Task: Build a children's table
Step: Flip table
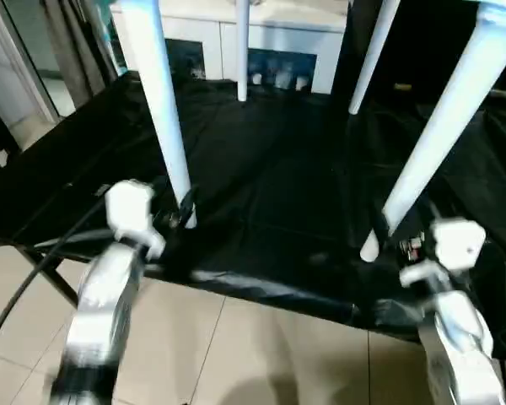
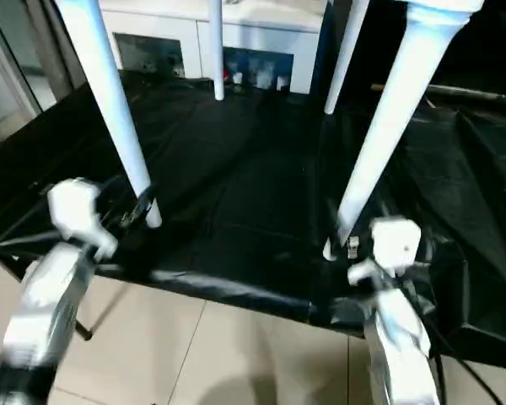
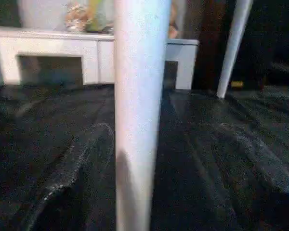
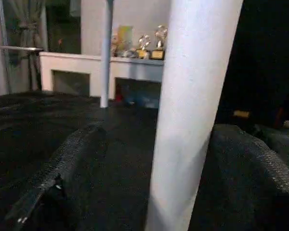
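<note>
1. The children's table stands upright on a black cloth-covered bench [image 1: 270, 194]. Its four white legs rest their tips on the cloth, and the tabletop lies above the frame. By the look of it, the table is light, stiff moulded plastic, smooth and rather slippery. It could tip if lifted unevenly, so a hold low on the two near legs seems safest.
2. The white cabinet [image 1: 261, 42] stands just behind the bench, near the far legs, and would block a push that way.
3. The near left leg [image 1: 164, 110] and the near right leg [image 1: 443, 126] slant down to the bench's front edge.
4. The wrinkled cloth could catch a sliding leg tip.
5. The left gripper [image 1: 184, 215] is at the left leg's foot, and the right gripper [image 1: 386, 239] is at the right leg's foot. I cannot tell whether either is pinching its leg.
</note>
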Motion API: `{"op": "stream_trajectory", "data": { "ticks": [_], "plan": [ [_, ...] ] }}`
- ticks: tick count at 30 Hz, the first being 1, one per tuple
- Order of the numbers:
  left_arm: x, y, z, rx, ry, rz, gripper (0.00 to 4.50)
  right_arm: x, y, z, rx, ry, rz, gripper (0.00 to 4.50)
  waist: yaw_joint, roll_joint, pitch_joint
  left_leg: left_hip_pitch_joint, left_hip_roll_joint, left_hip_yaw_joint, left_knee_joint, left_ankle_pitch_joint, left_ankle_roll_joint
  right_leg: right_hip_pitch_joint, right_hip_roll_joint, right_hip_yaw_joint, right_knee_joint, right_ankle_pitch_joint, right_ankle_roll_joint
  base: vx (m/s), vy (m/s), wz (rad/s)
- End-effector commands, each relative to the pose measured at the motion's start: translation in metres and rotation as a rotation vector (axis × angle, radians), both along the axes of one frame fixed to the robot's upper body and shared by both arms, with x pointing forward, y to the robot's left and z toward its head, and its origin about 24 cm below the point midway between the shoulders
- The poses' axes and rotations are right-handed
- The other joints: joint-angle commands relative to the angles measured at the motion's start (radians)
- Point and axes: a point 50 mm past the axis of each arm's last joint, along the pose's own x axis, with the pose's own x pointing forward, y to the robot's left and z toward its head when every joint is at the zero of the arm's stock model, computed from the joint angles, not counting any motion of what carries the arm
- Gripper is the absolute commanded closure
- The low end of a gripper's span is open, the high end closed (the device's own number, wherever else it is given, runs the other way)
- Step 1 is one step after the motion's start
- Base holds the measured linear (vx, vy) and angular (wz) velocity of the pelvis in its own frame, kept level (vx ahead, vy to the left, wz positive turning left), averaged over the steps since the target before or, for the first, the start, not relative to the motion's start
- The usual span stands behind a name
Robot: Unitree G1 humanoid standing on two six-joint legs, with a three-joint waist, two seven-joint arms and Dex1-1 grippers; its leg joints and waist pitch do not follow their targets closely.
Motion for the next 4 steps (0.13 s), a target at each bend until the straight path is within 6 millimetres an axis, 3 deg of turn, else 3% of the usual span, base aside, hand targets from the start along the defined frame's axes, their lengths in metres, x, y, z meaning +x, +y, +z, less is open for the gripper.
{"op": "stream_trajectory", "data": {
  "ticks": [1,4],
  "plan": [
    [-0.0074,0.0008,0.0032,-0.04,0.021,0.055,0.79,-0.0036,0.0048,0.0042,-0.003,0.03,0.047,0.76,-0.002,0.0,-0.043,0.011,0.017,0.001,-0.09,-0.386,0.013,0.035,-0.019,0.023,-0.081,-0.35,-0.121,0.0,0.0,0.0],
    [-0.0168,-0.0012,0.003,-0.07,0.029,0.081,0.79,-0.0074,0.0061,0.0064,0.02,0.058,0.078,0.76,-0.006,-0.005,-0.038,0.011,0.011,-0.002,-0.091,-0.422,0.0,0.028,-0.018,0.022,-0.094,-0.443,-0.066,0.0,0.0,0.0]
  ]
}}
